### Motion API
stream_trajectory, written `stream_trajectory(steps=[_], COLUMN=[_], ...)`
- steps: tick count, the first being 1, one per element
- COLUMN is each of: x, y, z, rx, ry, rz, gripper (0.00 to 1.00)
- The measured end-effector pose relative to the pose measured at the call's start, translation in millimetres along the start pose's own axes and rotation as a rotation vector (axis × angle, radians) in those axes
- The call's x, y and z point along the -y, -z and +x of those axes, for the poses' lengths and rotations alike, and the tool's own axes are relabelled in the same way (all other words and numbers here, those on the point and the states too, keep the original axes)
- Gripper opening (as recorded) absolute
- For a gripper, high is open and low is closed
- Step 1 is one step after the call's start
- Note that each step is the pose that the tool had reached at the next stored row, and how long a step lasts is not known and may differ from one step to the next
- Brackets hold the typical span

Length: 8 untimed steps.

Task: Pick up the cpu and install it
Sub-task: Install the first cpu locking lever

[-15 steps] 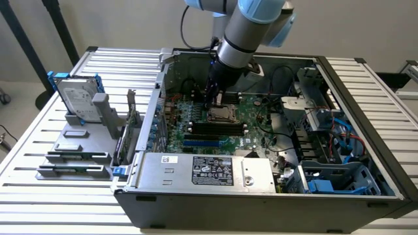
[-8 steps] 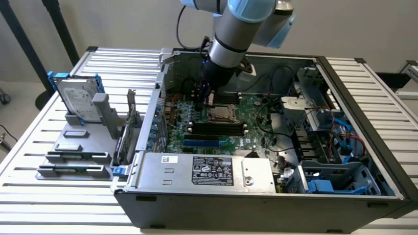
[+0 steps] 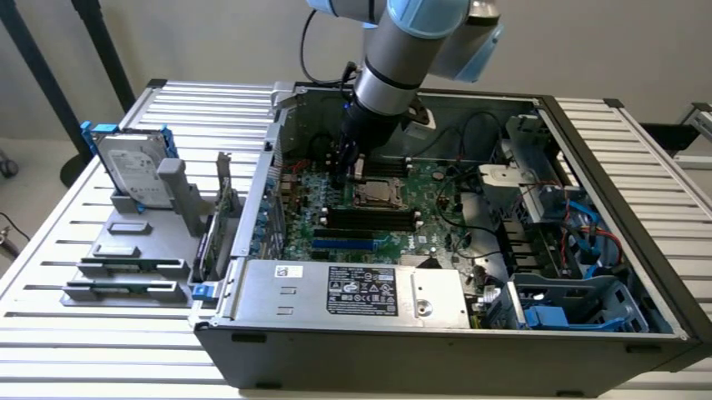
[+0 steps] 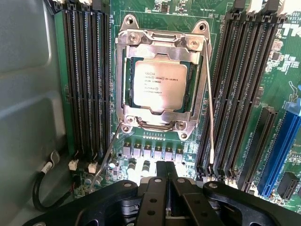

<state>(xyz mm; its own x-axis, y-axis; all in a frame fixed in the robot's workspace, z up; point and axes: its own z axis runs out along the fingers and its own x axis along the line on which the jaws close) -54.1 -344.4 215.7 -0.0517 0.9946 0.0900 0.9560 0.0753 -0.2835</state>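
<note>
Claw [image 3: 356, 169] [image 4: 166, 164]: hangs inside the open case [image 3: 445, 358], just above the green board [image 3: 428, 233]. Fingers [image 4: 154, 200] pressed together, tips meeting. Grips nothing.

Cpu [image 3: 375, 193] [image 4: 162, 84]: lies flat in the socket near the middle of the board, silver top up, dark lettering readable. Sits near the claw tips, not touched by them.

Frame [image 4: 160, 40]: rings the cpu on all four sides, with screws at the corners. Levers [image 4: 208, 108]: two thin wires, one along each side of the socket.

Slots [image 4: 84, 80]: long and black, in rows flanking the socket on both sides. Blue slot [image 4: 277, 150]: lies further out, beyond one black row. Small grey parts [image 4: 150, 151]: lined up in a row between socket and claw. Black cable [image 4: 42, 188]: loops against the grey case wall beside the board.

Arm [image 3: 401, 58]: comes down from above into the far half of the case. Power supply [image 3: 350, 292]: silver box with a dark label, fills the near edge of the case.

Counter [image 3: 89, 358]: white and slatted, carries the case. Grey rack [image 3: 183, 196]: stands on the counter at the exterior view's left of the case. Hard drive [image 3: 132, 171]: stands upright in the rack in a blue frame. Sticks [image 3: 125, 267]: lie in the rack's near trays, well apart from the claw.
</note>
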Motion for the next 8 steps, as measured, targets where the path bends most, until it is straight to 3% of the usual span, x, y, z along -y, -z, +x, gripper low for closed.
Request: stream_trajectory(steps=[8], x=[0.1], y=[0.0], z=[0.0], rx=[0.0000], ry=[0.000], rz=[0.0001], gripper=[0.11])
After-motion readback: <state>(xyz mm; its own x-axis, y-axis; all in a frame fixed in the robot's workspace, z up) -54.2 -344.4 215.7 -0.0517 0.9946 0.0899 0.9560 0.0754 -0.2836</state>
